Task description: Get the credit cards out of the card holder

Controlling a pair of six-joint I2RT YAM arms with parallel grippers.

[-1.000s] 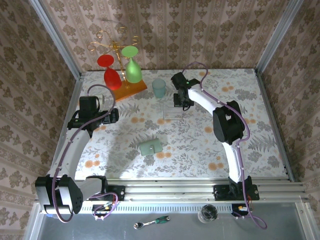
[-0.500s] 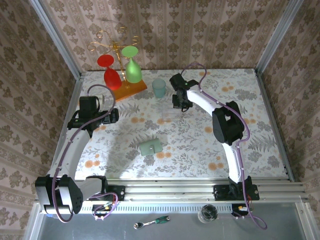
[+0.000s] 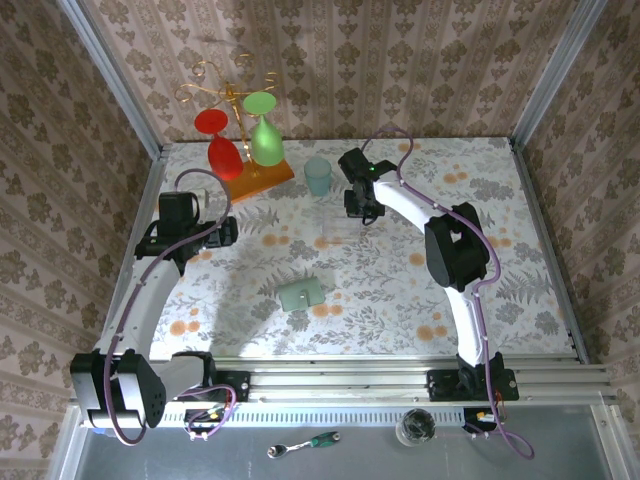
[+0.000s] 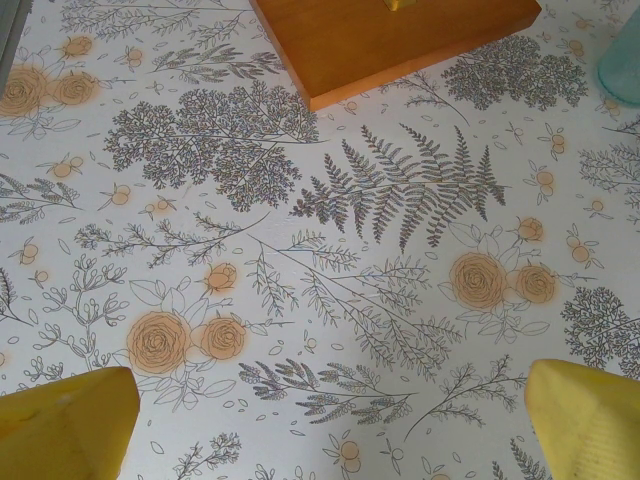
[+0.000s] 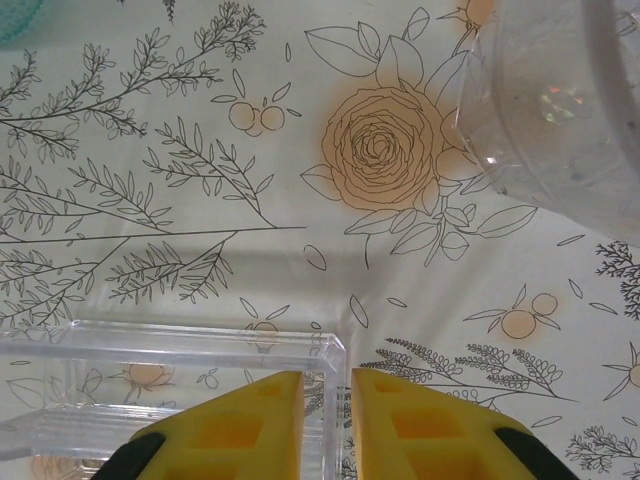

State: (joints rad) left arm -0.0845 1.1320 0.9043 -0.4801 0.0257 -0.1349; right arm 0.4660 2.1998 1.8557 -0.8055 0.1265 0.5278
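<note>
The card holder (image 3: 301,294), a pale grey-green wallet, lies flat on the flowered cloth at centre front, apart from both arms. The credit cards are hidden. My right gripper (image 3: 362,208) is far behind it, by a clear plastic box (image 3: 336,223). In the right wrist view the yellow fingers (image 5: 420,430) straddle the corner wall of that clear box (image 5: 170,370), with the right gripper (image 5: 326,425) only slightly open and slim gaps beside the wall. My left gripper (image 3: 190,232) hovers at the left; its left gripper (image 4: 330,440) is wide open over bare cloth, fingertips (image 4: 60,430) at the corners.
A wooden-based rack (image 3: 250,175) with a red and a green glass stands at the back left; its orange base (image 4: 390,40) is ahead of the left gripper. A teal cup (image 3: 318,175) stands beside it. A clear round container (image 5: 560,110) sits near the right gripper.
The right gripper's fingers have parted a little around the clear box's wall. The left arm and the card holder have not moved.
</note>
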